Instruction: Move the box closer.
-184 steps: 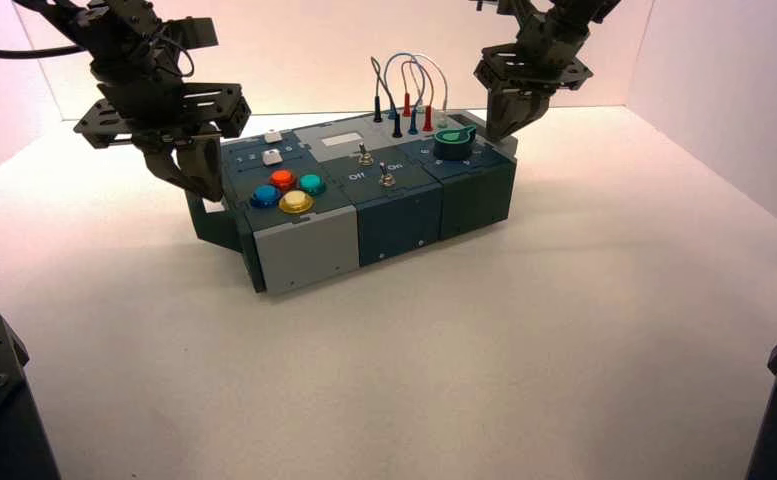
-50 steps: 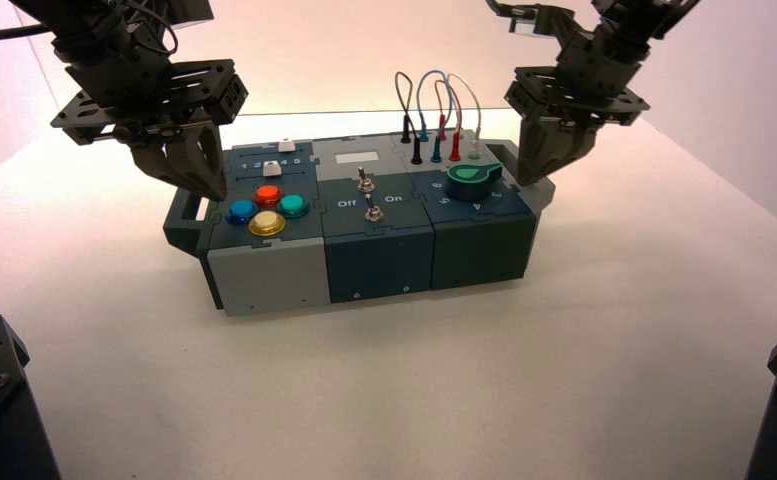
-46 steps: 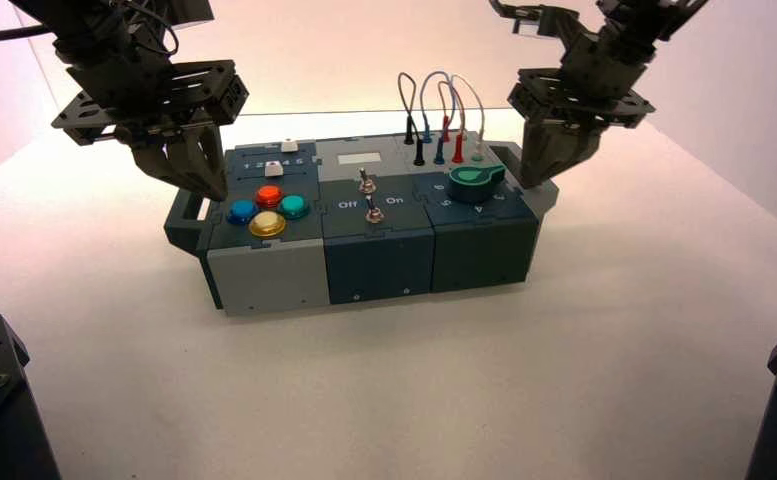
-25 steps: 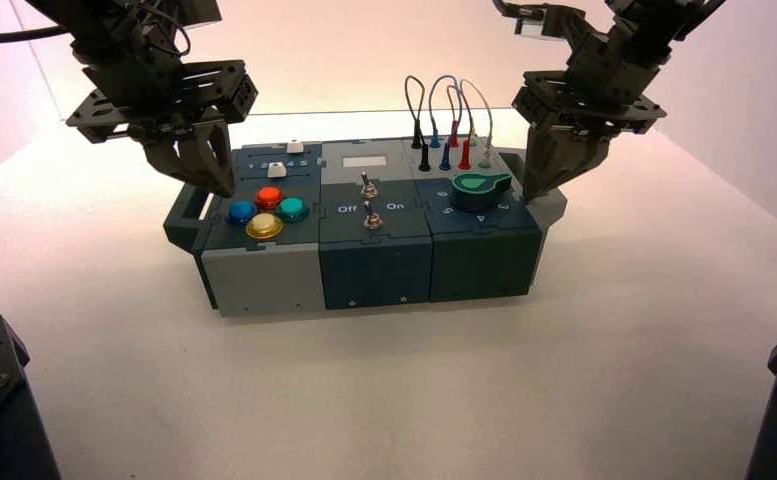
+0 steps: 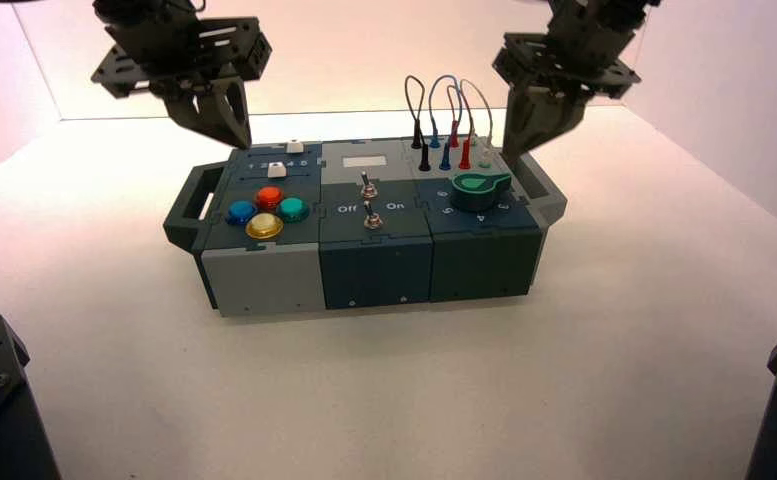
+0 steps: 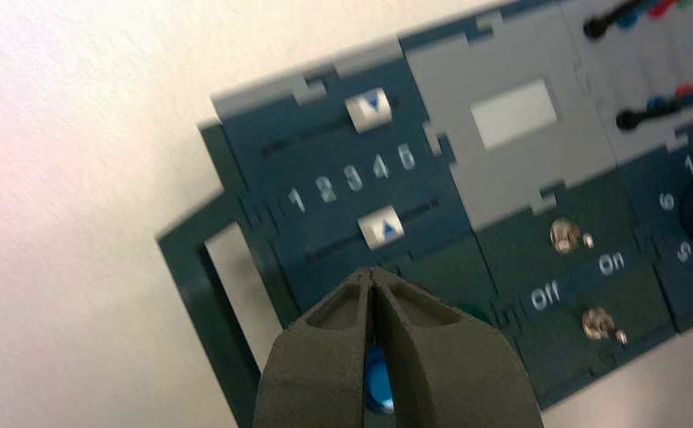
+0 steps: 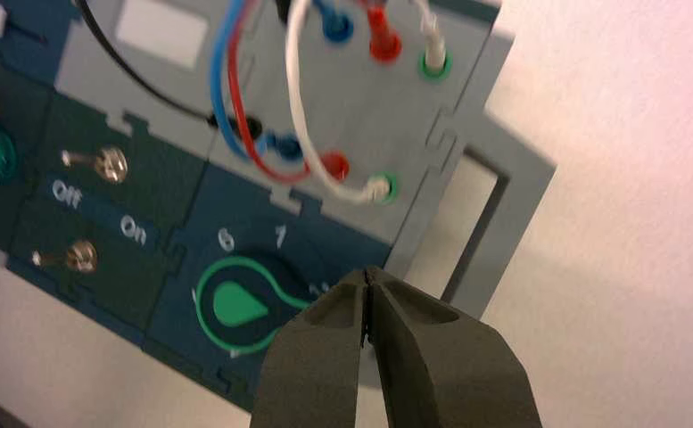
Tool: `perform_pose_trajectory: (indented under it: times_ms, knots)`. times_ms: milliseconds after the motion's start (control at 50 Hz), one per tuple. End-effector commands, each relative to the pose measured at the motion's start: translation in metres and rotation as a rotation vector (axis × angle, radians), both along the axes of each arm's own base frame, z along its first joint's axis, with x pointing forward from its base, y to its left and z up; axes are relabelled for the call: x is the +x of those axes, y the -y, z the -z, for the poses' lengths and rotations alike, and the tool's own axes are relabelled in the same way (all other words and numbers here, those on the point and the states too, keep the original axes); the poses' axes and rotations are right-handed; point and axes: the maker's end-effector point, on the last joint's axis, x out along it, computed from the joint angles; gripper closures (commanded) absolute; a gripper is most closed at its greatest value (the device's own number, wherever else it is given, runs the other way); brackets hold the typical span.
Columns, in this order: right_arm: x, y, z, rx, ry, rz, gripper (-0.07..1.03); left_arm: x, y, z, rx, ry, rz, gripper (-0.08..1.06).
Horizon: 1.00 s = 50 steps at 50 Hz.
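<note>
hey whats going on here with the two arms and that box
Two robot arms are working on a long teal-and-grey box with buttons, switches, a knob and wires on top. Right now neither holds it. The left gripper hangs above the box's left end, near the sliders, and the right gripper hangs above the right end, by the wires. Both have their jaws shut on nothing, and both side handles are free. The box sits square on the white table.

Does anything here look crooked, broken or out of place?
Nothing stands out. The box sits flat and whole on the table, its wires plugged in. The left end effector and right end effector hang above its two ends, fingers shut, touching nothing.
</note>
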Motion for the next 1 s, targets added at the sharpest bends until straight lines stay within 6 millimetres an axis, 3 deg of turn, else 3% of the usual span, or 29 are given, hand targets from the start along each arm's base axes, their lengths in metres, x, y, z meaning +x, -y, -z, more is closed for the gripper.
perform_pose_trajectory:
  times_ms: [20, 220, 460, 680, 1000]
  knots:
    - [0.015, -0.006, -0.018, 0.02, 0.057, 0.001, 0.98, 0.021, -0.006, -0.015, -0.009, 0.069, -0.025, 1.01]
    - [0.03, 0.004, -0.025, 0.022, 0.098, 0.04, 0.98, 0.04, -0.032, -0.023, 0.01, 0.132, -0.078, 1.01]
    - [0.05, 0.024, -0.037, 0.026, 0.169, 0.115, 0.98, 0.056, -0.038, -0.037, -0.001, 0.25, -0.113, 1.01]
    - [0.077, 0.064, -0.06, 0.016, 0.331, 0.247, 0.99, 0.079, -0.061, -0.057, 0.008, 0.431, -0.178, 1.01]
    - [0.088, 0.091, -0.058, -0.019, 0.475, 0.353, 0.99, 0.079, -0.078, -0.057, 0.009, 0.561, -0.248, 1.01]
